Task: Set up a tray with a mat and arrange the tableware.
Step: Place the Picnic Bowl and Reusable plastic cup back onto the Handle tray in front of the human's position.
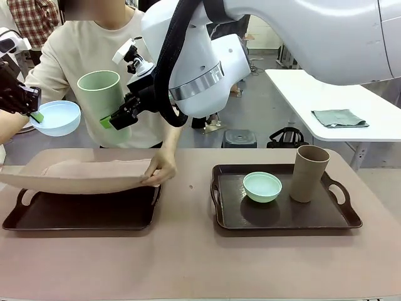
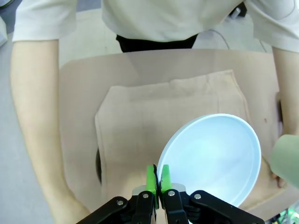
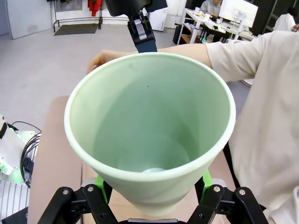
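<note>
A beige mat sagged just above the dark left tray, held at one edge by a person's hand. Higher up, the left gripper pinched a pale blue bowl by its rim, jaws narrow. The right gripper clasped a light green cup, jaws wide around its base. A mint green bowl and a tan-brown cup stood on the right tray.

Open lab hall: grey floor, white worktable, desk monitor.
</note>
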Available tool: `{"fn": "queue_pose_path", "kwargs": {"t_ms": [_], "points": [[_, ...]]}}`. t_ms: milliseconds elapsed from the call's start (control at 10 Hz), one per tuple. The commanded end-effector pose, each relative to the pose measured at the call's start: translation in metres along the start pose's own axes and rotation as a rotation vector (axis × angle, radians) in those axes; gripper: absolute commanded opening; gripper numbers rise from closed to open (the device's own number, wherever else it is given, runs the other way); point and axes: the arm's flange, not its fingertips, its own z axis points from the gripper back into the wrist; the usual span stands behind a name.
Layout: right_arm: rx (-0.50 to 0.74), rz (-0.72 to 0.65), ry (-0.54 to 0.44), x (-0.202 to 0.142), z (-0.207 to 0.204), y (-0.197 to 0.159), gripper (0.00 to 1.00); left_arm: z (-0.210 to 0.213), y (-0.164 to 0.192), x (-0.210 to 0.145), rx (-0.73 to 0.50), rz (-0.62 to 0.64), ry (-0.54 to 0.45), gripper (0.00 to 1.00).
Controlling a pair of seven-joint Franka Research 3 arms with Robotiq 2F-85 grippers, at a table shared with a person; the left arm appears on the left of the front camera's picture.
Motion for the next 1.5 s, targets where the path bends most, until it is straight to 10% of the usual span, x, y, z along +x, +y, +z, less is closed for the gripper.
{"fn": "queue_pose_path", "kwargs": {"t_ms": [0, 1400], "points": [[-0.003, 0.011, -0.012, 0.0004, 0.001, -0.0003, 0.0, 0.0003, 0.0013, -0.0002, 0.0, -0.006, -0.009, 0.0], [-0.003, 0.011, -0.012, 0.0004, 0.001, -0.0003, 0.0, 0.0003, 0.0013, -0.0002, 0.0, -0.006, -0.009, 0.0]]}}
